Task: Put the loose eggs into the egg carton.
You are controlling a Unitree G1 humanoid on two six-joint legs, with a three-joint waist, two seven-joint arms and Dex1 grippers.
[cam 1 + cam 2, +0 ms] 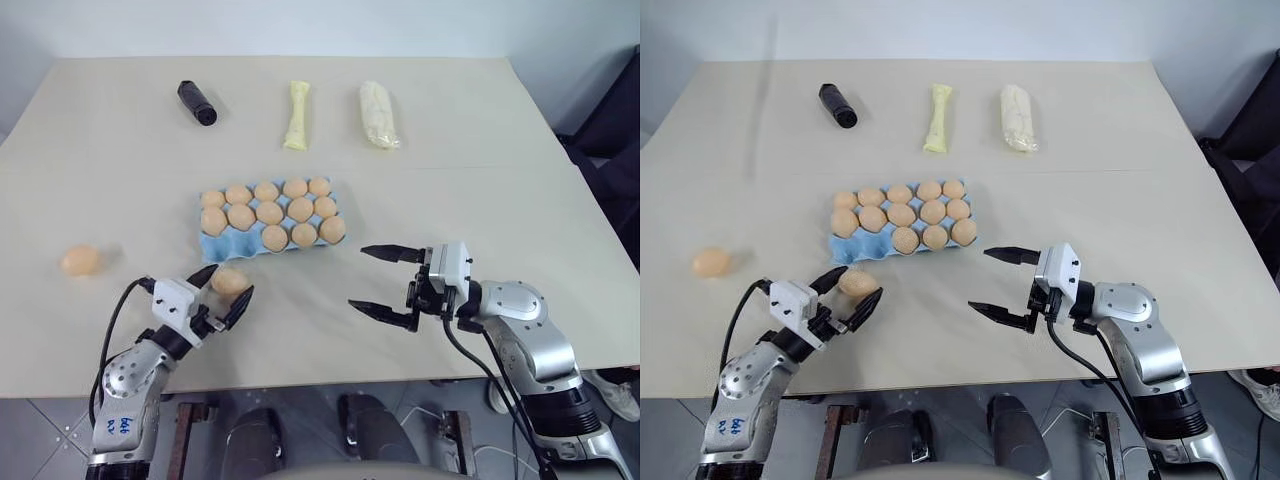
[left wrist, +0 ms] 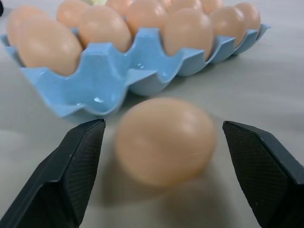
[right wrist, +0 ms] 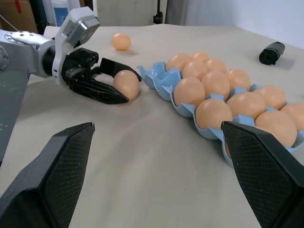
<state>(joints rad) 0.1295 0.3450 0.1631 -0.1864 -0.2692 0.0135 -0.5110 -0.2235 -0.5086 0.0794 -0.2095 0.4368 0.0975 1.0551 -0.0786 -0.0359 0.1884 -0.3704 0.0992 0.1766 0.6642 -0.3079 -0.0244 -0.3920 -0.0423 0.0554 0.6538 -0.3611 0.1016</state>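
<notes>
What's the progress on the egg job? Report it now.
Done: thirteen tan-orange eggs sit in the light blue moulded egg carton; two near-row cups are empty. In hand: the open left end effector brackets a loose tan-orange egg on the table, not gripping. Left: that egg and another loose egg farther left.

The egg carton (image 1: 268, 226) sits on the table (image 1: 480, 130) at the centre of the head view, eggs in most of its cups, two cups empty at its lower left. Just below that corner an egg (image 1: 230, 281) lies on the table between the fingers of the left gripper (image 1: 224, 290), a gap showing on each side of it. Another egg (image 1: 80, 260) lies well apart at the far left. The right gripper (image 1: 387, 284) hangs to the lower right of the carton. Along the upper part of the frame lie a cylinder (image 1: 197, 102) at the left, a thin roll (image 1: 297, 115) in the middle and a thicker roll (image 1: 379, 114) to its right.
</notes>
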